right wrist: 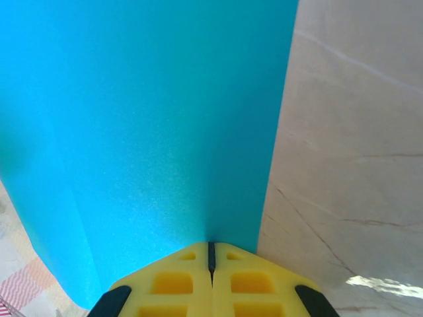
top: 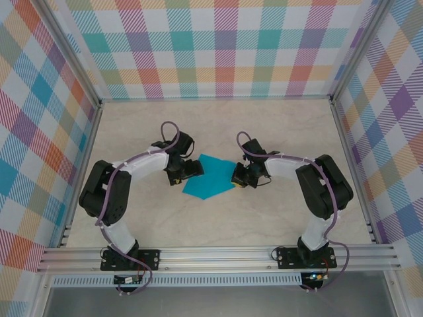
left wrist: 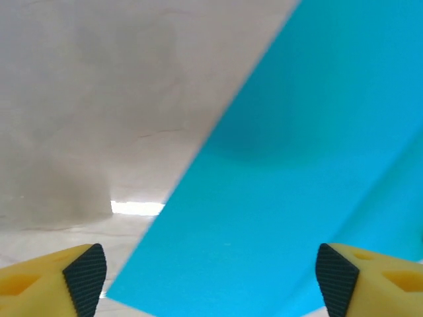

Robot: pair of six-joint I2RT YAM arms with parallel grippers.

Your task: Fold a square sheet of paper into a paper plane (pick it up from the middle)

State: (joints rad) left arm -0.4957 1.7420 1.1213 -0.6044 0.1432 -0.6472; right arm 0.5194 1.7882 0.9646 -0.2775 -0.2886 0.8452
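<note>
Gripping one edge of the teal-blue sheet of paper [top: 206,178], your right gripper [right wrist: 211,254] has its yellow jaws pressed together on the paper, which runs straight out of the seam where they meet. In the right wrist view the sheet spreads broad and smooth away from the jaws, its straight edge bordering the pale, veined tabletop [top: 284,125] on the right.

Opposite it, your left gripper [left wrist: 211,284] stands at the sheet's other side with its jaws wide apart, the black ribbed pads [left wrist: 86,277] at either bottom corner of the left wrist view and the paper lying between them. You cannot tell from here whether either pad touches the paper.

From the overhead camera, the sheet sits at the middle of the tabletop as a flat, angular shape between the two grippers, both arms curving inward toward it. Pastel plaid walls [top: 218,46] close in the tabletop on three sides.
</note>
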